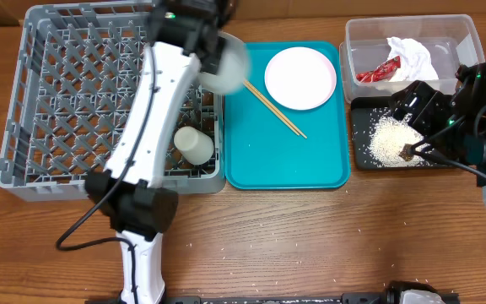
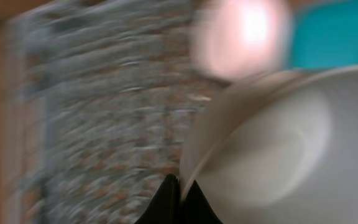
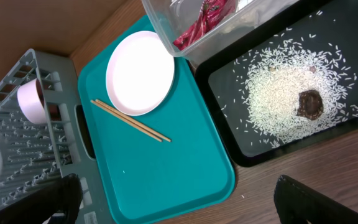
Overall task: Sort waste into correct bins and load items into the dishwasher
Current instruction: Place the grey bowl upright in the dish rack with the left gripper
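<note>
My left gripper (image 1: 205, 46) is shut on the rim of the whitish-grey bowl (image 1: 229, 64) and holds it over the right side of the grey dish rack (image 1: 32, 127). The left wrist view is blurred; my fingertips (image 2: 180, 193) pinch the bowl's rim (image 2: 278, 143). A white cup (image 1: 194, 143) lies in the rack, and a pink bowl (image 3: 31, 99) stands in it. The white plate (image 1: 300, 78) and chopsticks (image 1: 274, 110) lie on the teal tray (image 1: 285, 160). My right gripper (image 1: 413, 127) is open and empty above the black tray (image 1: 359, 156).
The black tray holds loose rice (image 1: 392, 139) and a brown lump (image 3: 309, 103). The clear tub (image 1: 357, 34) behind it holds a crumpled napkin (image 1: 412, 55) and a red wrapper (image 1: 378, 73). A few rice grains lie on the wooden table in front.
</note>
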